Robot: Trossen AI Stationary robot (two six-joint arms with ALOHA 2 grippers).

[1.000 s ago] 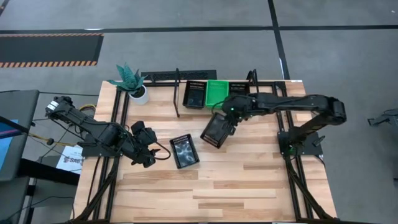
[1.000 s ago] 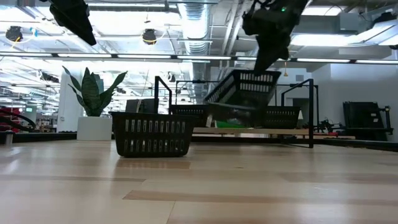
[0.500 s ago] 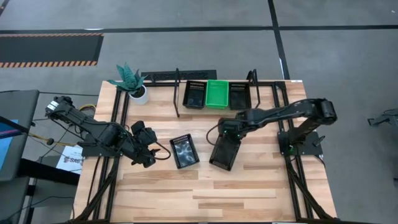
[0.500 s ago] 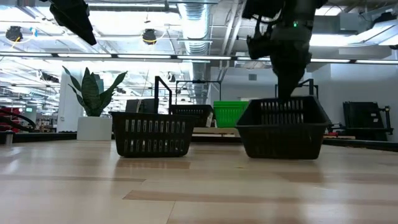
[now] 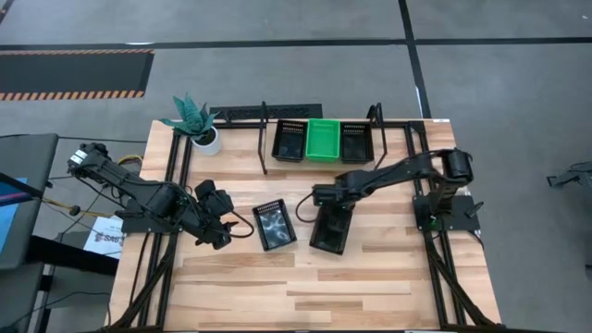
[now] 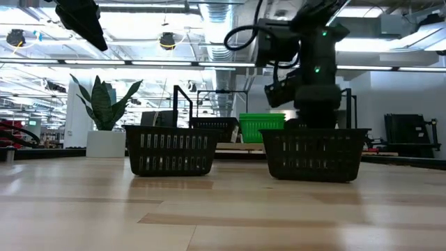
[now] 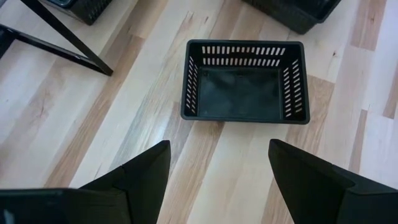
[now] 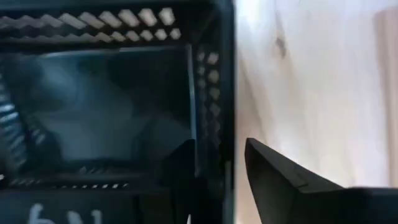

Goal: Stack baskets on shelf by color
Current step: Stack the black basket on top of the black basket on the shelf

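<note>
The right gripper straddles the wall of a black basket standing on the table, one finger inside and one outside, whether clamped I cannot tell. The low view alone shows this basket level beside a second black one. The left gripper hangs spread wide, near that second basket. Three more baskets sit in the shelf, green in the middle.
</note>
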